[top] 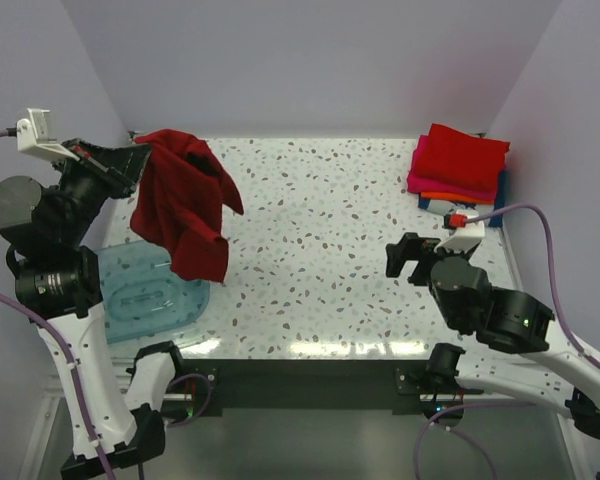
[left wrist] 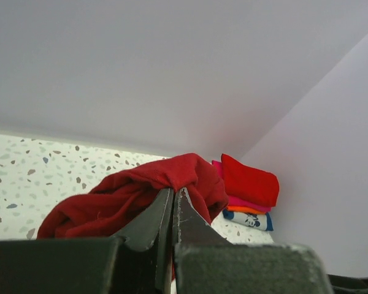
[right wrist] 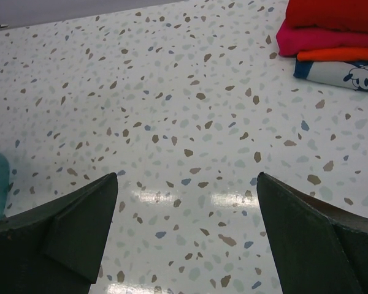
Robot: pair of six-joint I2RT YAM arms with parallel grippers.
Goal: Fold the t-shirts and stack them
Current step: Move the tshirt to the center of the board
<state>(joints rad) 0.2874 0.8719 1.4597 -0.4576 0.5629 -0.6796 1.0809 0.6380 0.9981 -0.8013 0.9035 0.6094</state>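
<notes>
The left end effector (top: 135, 158) is pinched tight on the dark red t-shirt (top: 185, 205), lifting it at the upper left, probably to spread it on the worktop (top: 320, 250). The right end effector (top: 408, 258) is wide and empty. The folded t-shirts (top: 460, 165) wait at the upper right. The bunched cloth hides its sleeves and part of the blue tub (top: 150, 295).

A dark red t-shirt (top: 185, 205) dangles crumpled above the table (top: 320, 240), left side. In the far right corner, folded shirts (top: 458, 170) sit stacked: bright red (right wrist: 334, 13) atop magenta (right wrist: 319, 38), orange (right wrist: 337, 54), and white-and-blue printed (right wrist: 337, 73).
</notes>
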